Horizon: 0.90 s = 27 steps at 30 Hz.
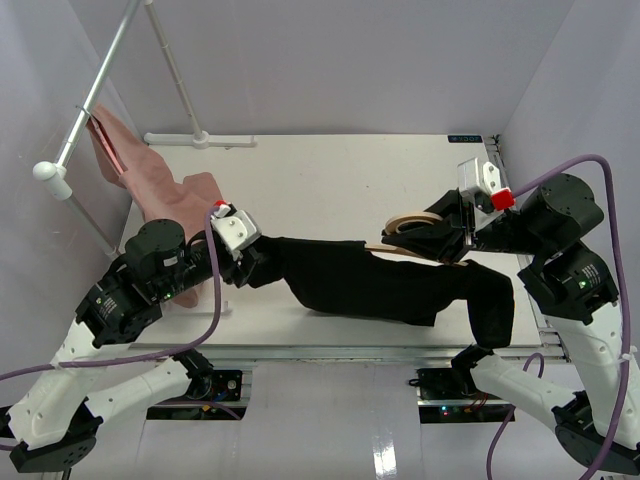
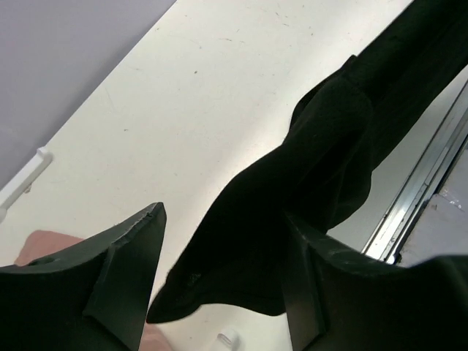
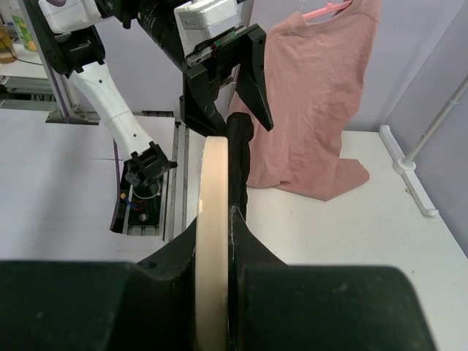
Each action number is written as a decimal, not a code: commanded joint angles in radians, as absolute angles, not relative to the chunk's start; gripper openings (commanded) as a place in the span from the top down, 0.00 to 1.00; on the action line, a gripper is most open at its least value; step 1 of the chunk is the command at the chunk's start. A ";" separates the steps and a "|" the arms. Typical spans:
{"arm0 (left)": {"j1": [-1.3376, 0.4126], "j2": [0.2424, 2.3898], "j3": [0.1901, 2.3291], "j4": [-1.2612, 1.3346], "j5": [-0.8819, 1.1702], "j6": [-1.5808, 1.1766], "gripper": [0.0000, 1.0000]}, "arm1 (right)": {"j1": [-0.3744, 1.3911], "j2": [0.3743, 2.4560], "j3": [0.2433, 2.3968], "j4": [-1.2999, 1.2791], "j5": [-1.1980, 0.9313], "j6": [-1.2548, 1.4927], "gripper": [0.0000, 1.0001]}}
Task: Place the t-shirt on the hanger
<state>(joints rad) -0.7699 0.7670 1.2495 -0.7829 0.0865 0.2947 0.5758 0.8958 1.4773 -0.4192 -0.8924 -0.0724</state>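
**Left arm**: it rises from its base at the near edge and reaches up and to the right, with the wrist high over the bench. The left jaws stand wide open. The fingers are well apart. The left end of the black t-shirt lies in the gap between them, close against the right-hand finger and clear of the other. Nothing is clamped.

**Right arm**: it is folded in from the right side of the bench, forearm pointing left and wrist roughly level. The right jaws are closed on the hanger and grip the tan wood edge-on. A strip of black cloth runs along the right face of the wood. Whether that cloth is also pinched cannot be told.

**T-shirt:** it stretches between the two arms across the near half of the bench. Its body sags toward the front edge and its right end drapes down beside the right arm.

**Hanger:** from above, its curved shoulder shows just left of the right jaws, over the right part of the shirt.

**Farther back, far left:** a pink t-shirt hangs from the grey rail with its hem resting on the bench. The right wrist view shows it on a pink hanger.
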 commanded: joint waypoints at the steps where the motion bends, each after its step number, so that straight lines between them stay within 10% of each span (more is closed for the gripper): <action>1: -0.772 0.753 1.253 -0.802 0.106 0.305 0.65 | 0.572 0.874 1.485 -0.376 -0.881 -0.081 0.92; 3: -0.773 0.750 1.260 -0.805 0.086 0.294 0.99 | 0.571 0.877 1.485 -0.376 -0.854 -0.078 0.92; 4: -0.773 0.749 1.261 -0.807 0.074 0.293 1.00 | 0.572 0.877 1.486 -0.379 -0.836 -0.077 0.92; 24: -0.772 0.813 1.294 -0.854 -0.149 0.238 0.99 | 0.571 0.887 1.491 -0.398 -0.730 -0.098 0.92; 27: -0.773 0.824 1.304 -0.857 -0.090 0.221 0.83 | 0.572 0.893 1.479 -0.408 -0.721 -0.114 0.92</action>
